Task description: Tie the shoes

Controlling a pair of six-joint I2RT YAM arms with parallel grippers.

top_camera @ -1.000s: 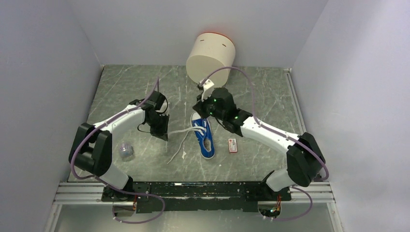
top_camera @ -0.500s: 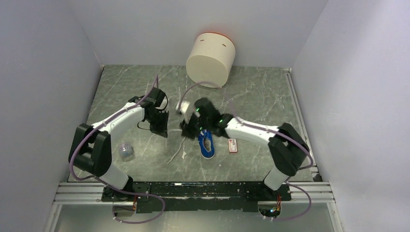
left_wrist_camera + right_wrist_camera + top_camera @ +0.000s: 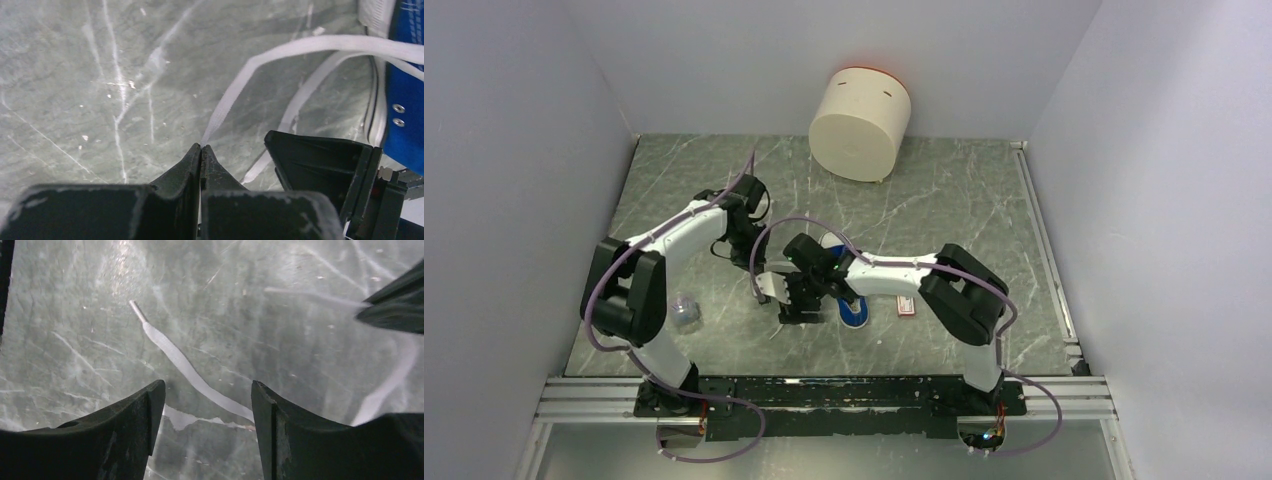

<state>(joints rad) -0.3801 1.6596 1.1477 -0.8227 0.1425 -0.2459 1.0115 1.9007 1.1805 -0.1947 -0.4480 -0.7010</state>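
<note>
The shoe (image 3: 856,314) is a small blue sneaker with a white sole, lying mid-table and mostly covered by my right arm. In the left wrist view its blue side (image 3: 407,100) with eyelets sits at the right edge. A white lace (image 3: 280,50) runs from it to my left gripper (image 3: 201,146), which is shut on the lace. My right gripper (image 3: 207,385) hangs open low over the table, left of the shoe. The other lace (image 3: 175,357) lies loose on the table and passes between its fingers. From above, the left gripper (image 3: 760,268) and right gripper (image 3: 792,308) stand close together.
A cream cylinder container (image 3: 861,122) lies at the back. A red-and-white flat packet (image 3: 906,303) rests right of the shoe. A small clear object (image 3: 684,312) sits near the left arm's base. Grey walls close in the left, back and right.
My right gripper opened and swung from behind the shoe down to the table at its near left. The left gripper stayed shut on its lace and barely moved.
</note>
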